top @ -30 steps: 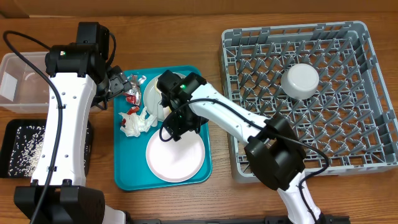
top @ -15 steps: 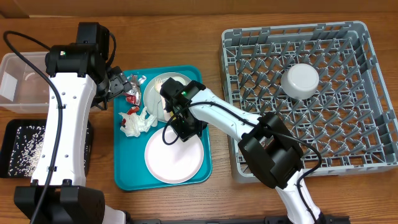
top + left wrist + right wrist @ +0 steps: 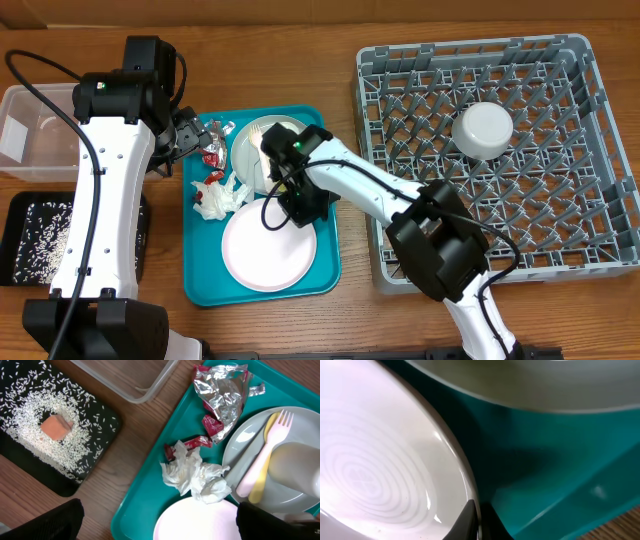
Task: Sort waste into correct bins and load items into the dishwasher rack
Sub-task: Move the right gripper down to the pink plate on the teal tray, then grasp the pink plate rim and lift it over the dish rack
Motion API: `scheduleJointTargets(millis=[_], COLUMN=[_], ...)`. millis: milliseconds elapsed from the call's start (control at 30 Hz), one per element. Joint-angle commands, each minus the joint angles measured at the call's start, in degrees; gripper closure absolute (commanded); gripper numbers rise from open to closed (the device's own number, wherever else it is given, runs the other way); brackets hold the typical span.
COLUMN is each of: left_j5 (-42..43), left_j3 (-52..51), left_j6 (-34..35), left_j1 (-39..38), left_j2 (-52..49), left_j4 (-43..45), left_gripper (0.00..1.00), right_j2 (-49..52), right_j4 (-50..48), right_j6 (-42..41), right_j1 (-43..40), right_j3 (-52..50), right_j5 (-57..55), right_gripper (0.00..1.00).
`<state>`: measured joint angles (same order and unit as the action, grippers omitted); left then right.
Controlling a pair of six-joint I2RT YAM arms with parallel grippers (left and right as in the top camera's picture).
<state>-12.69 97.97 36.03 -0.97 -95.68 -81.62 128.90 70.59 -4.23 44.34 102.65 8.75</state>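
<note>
Gripper state: right gripper (image 3: 288,206) pressed together on the rim of the pink plate (image 3: 268,250). In the wrist view its fingertips (image 3: 469,519) meet right at that rim. The plate lies in the near half of the teal tray (image 3: 325,180), about midway across.

Left gripper (image 3: 190,135) spread wide, holding nothing, over the tray's far left corner.

Grey-green plate (image 3: 250,150) sits in the far half of the tray with the yellow and pinkish cutlery (image 3: 265,455) lying on it. Foil wrappers (image 3: 222,390) are at the tray's far left corner. Crumpled napkin (image 3: 196,476) lies along the tray's left edge, between the wrappers and the pink plate.

Clear tub (image 3: 30,130) stands at the desk's (image 3: 300,60) left edge. Black tray (image 3: 15,210) is just nearer along that edge, holding rice (image 3: 30,405) and an orange cube (image 3: 56,427).

Rack (image 3: 570,230) fills the right side of the desk. Upturned white bowl (image 3: 482,130) sits in its far half.
</note>
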Motion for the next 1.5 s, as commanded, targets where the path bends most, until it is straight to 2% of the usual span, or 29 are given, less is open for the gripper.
scheduleJointTargets(millis=[0,267,467,633,767,967,1100,1233,1467], left_j5=[-0.81,-0.83,-0.81,-0.79,-0.81,-0.81,-0.81,-0.81,-0.81], left_j3=[1.18,1.07,0.66,0.66,0.66,0.66,0.66,0.66,0.66], left_j6=[-0.24,-0.24,-0.22,-0.24,-0.24,-0.24,-0.24,-0.24,-0.24], left_j1=[0.59,0.59,0.59,0.59,0.59,0.59,0.59,0.59,0.59], left_j2=[1.2,1.18,1.18,1.18,1.18,1.18,1.18,1.18,1.18], left_j4=[-0.2,-0.2,-0.2,-0.63,-0.57,-0.57,-0.57,-0.57,-0.57], left_gripper=[0.0,0.0,0.0,0.0,0.0,0.0,0.0,0.0,0.0], right_j2=[-3.3,-12.46,-22.82,-30.77,-34.75,-35.15,-34.93,-34.86,-31.19], right_j4=[2.05,13.0,12.76,12.74,12.48,8.61,2.6,-3.3,-8.5], right_j6=[1.75,4.28,4.2,-3.65,-5.49,-7.48,-13.55,-14.05,-14.01], right_j1=[-1.49,-3.34,-4.68,-7.5,-12.57,-22.27,-28.96,-35.23,-39.17], right_j3=[2.82,6.45,7.48,7.48,7.48,7.28,7.28,7.23,7.23], right_j5=[-1.2,-1.22,-2.49,-16.81,-21.53,-25.59,-32.41,-32.98,-34.73], right_gripper=[0.96,0.96,0.96,0.96,0.96,0.96,0.96,0.96,0.96])
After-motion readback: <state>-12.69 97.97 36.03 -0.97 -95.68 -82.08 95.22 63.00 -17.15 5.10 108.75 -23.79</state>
